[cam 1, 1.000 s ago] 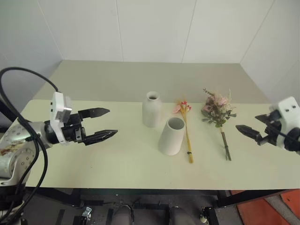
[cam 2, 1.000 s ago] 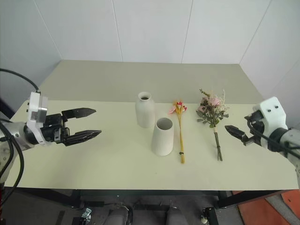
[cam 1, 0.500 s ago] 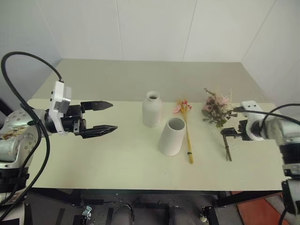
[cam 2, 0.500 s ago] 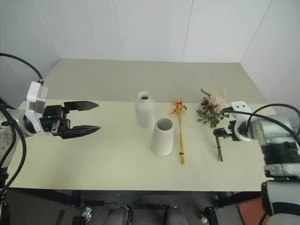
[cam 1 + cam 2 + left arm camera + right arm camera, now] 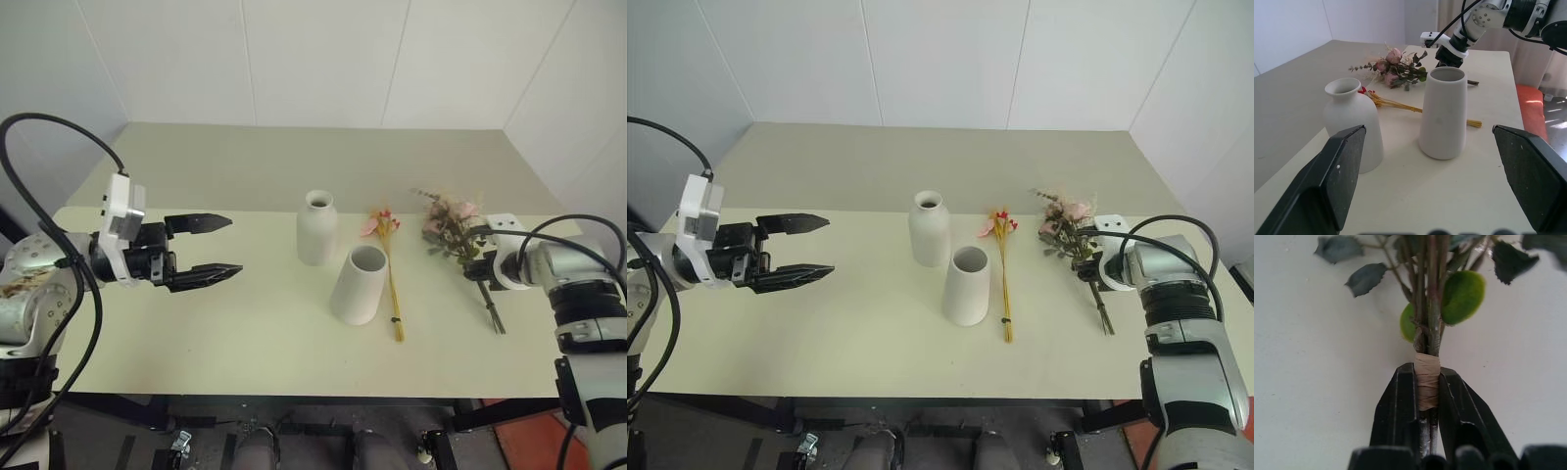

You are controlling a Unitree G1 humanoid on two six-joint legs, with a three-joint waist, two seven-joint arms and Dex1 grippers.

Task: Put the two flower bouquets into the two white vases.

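Two white vases, a bottle-shaped vase [image 5: 317,228] and a cone vase [image 5: 360,285], and two bouquets, a bushy bouquet [image 5: 453,227] and a slim bouquet [image 5: 390,269].

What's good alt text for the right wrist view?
Close-up of the right gripper shut on the taped stems of the bushy bouquet, its two black fingers pinching the tan tape band. Dark grey-green leaves and two bright green ones fan out beyond the tape, over the pale table.

White vases [image 5: 317,227]; yellow-stalked bunch [image 5: 392,279]; pink, green bouquet [image 5: 453,227].
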